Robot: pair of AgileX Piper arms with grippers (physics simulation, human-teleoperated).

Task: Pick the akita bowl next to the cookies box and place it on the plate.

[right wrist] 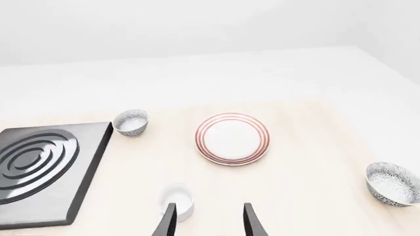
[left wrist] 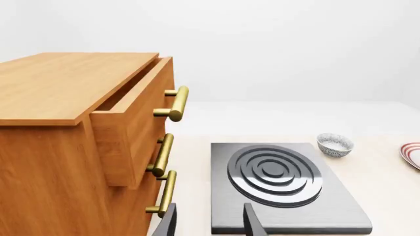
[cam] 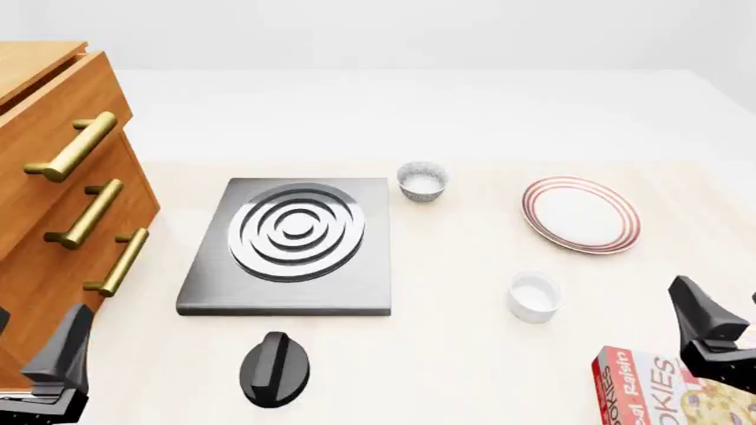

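Item: akita bowl, patterned outside, white inside. Location: lower right of the right wrist frame, on the tabletop, well apart from the plate; outside the front frame, presumably beyond its right edge near the cookies box.

Duplicate: second patterned bowl beside the stove burner, far from the box; not the target.

Right gripper: jaws parted, empty; nearer arm. Bowl lies off to one side of the jaws, not between them.

Left gripper: jaws parted, empty, facing the burner.
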